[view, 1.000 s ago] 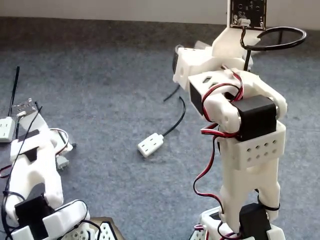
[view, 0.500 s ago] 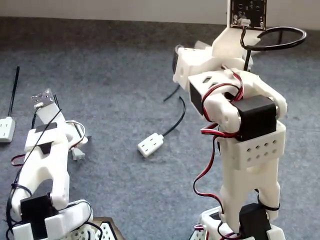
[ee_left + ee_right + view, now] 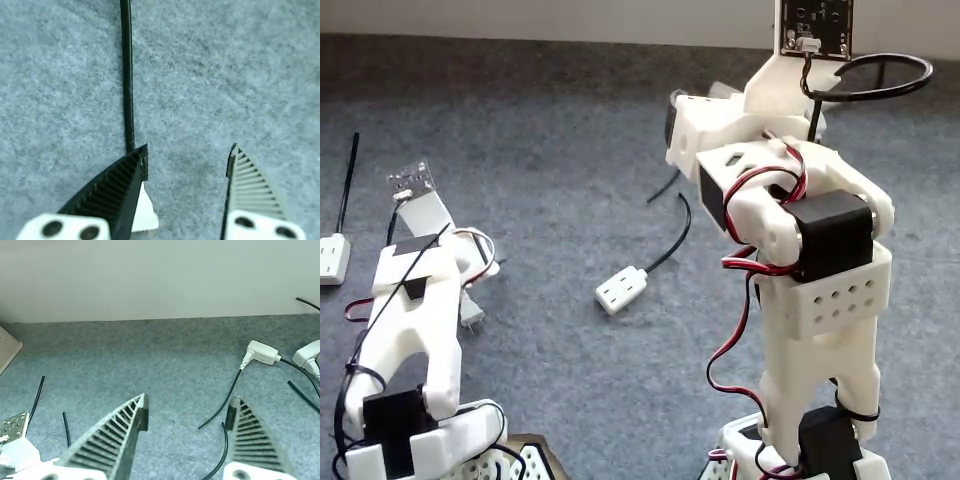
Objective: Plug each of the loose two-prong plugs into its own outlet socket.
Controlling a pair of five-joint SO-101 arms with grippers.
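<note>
A grey, carpet-like worktop (image 3: pixel 540 130) runs back to a pale wall. In the right wrist view two white outlets lie near that wall, each with a plug in it, one (image 3: pixel 260 353) with its cord trailing back toward the arm, the other (image 3: pixel 311 356) just beside it. In the high view an outlet (image 3: pixel 621 289) lies near the middle of the worktop, slots bare, its cord leading off toward one o'clock. A second outlet (image 3: pixel 332 257) sits at nine o'clock, its cord running toward twelve. The left arm stands at seven o'clock, the right at four.

The left end effector (image 3: pixel 188 150) is spread wide and low over the worktop. A black cord (image 3: pixel 127 80) ends at its dark finger, and a white block (image 3: pixel 144 210) peeks from under that finger; plug or outlet, I cannot tell. The right end effector (image 3: pixel 189 402) is also wide, holding nothing.

This looks like a later pick. The left arm should probably shift until the white body, not the cord, lies centred between the fingers, then close across its flat sides. A pinch on the cord would likely let it swing.
</note>
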